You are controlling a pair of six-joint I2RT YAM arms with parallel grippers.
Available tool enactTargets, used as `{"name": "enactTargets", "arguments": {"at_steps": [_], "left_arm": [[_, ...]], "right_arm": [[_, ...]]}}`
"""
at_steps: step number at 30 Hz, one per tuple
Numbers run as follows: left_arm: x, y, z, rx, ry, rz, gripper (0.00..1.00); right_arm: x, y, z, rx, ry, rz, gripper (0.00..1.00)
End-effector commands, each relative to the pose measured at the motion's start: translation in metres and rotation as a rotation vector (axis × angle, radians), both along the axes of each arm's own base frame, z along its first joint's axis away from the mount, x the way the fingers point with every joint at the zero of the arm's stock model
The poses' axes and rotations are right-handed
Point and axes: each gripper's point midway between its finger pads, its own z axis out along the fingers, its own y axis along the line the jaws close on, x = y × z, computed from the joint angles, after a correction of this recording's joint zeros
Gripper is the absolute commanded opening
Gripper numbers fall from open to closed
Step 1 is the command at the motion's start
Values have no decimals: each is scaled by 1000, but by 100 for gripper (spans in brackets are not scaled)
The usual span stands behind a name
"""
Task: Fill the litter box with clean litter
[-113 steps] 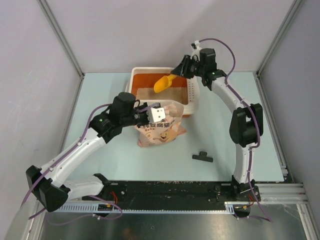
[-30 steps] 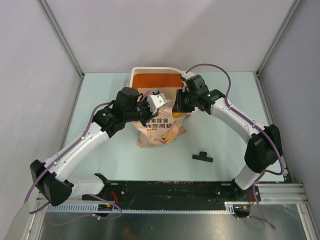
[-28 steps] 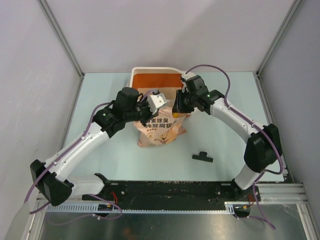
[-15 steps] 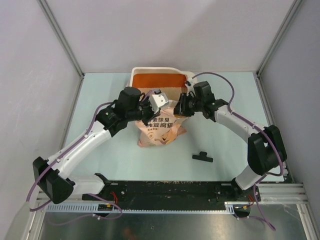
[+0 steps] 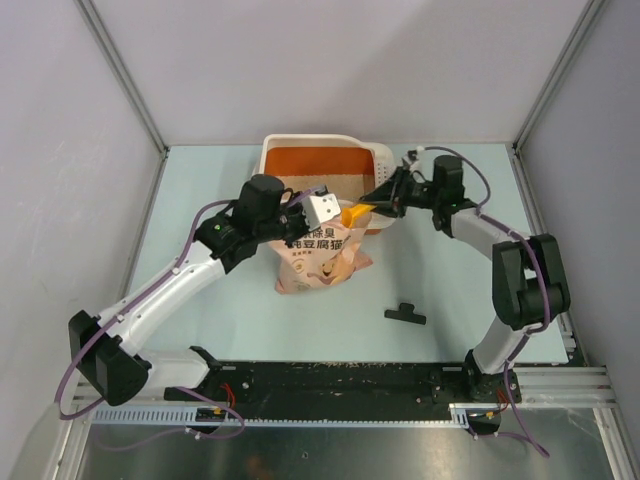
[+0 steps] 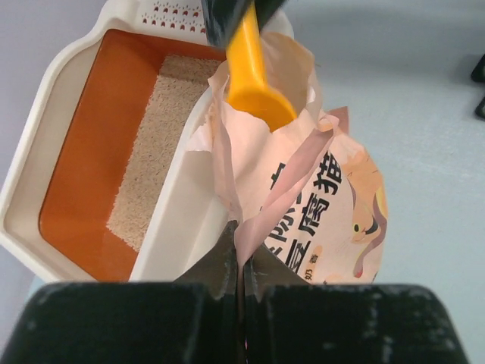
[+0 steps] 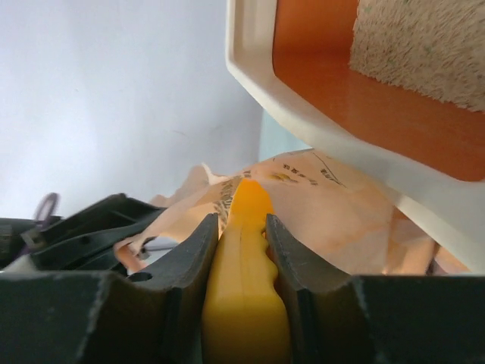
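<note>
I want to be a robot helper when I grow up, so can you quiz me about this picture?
1. True or false: the orange scoop reaches into the open top of the pink bag.
2. What do the left fingers pinch? A the bag's edge, B the scoop, C nothing.
3. Fill the gap: the pale granules lie in the ___.

Key: 1 true; 2 A; 3 litter box.

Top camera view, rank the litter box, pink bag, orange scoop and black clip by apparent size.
1. litter box
2. pink bag
3. black clip and orange scoop: unsure, the scoop is mostly hidden.
</note>
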Motion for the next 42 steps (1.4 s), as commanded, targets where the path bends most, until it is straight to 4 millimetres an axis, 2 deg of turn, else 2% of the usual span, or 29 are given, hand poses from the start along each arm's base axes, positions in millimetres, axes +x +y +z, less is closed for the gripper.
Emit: {"name": "enactTargets", "arguments": {"at_steps": [1, 3, 5, 7, 9, 10, 12, 14, 18, 23, 29, 34, 35, 42], "left_arm": [[10, 1, 16, 46, -98, -23, 0], [14, -4, 28, 27, -107, -24, 0], [17, -10, 41, 4, -118, -29, 0], [18, -15, 41, 2, -117, -54, 0], [18, -17, 46, -7, -124, -59, 0], [18, -17, 50, -18, -124, -54, 0], [15, -16, 57, -34, -136, -57, 0], [8, -15, 55, -29, -145, -88, 0], [6, -13, 50, -17, -145, -92, 0], [8, -8, 53, -9, -160, -67, 0], [7, -14, 50, -9, -149, -82, 0], [10, -14, 54, -4, -165, -84, 0], [10, -15, 53, -3, -166, -86, 0], [10, -9, 47, 27, -178, -79, 0]], "right_arm": [[7, -46, 34, 100, 3, 6, 0], [10, -64, 32, 76, 8, -37, 0], [6, -66, 27, 53, 3, -28, 0], [7, -52, 18, 4, -29, -38, 0], [8, -39, 16, 7, -46, -32, 0], [12, -37, 22, 23, -10, -67, 0], [13, -42, 43, 22, -96, -59, 0], [12, -56, 40, -27, -90, -64, 0], [14, -53, 34, 4, -43, -42, 0], [15, -67, 53, 10, -97, -68, 0], [16, -88, 61, 38, -80, -87, 0], [10, -90, 69, 49, -85, -74, 0], [15, -100, 71, 48, -92, -103, 0], [27, -113, 87, 56, -129, -125, 0]]}}
